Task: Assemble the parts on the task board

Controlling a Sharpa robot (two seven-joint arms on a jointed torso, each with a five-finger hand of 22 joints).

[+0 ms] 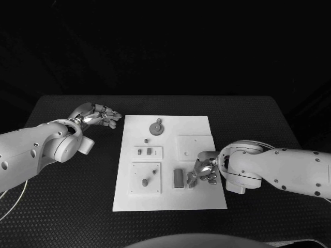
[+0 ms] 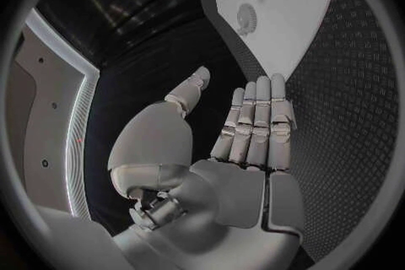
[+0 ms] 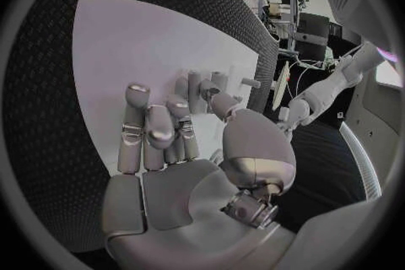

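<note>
Black table [image 1: 76,201] carries the task board [image 1: 199,199] at centre; right robot hand [image 1: 205,170] curls over the board's near-right parts [image 1: 179,178], grasp unclear; left robot hand [image 1: 98,116] waits open beside it; next, seating a part.

Both arms have smooth white rounded shells with small dark screw holes. The left arm [image 1: 31,152] carries a thin pale cable beneath it. The left hand [image 1: 98,114] and right hand [image 1: 204,169] are silver, with segmented metal fingers.
</note>
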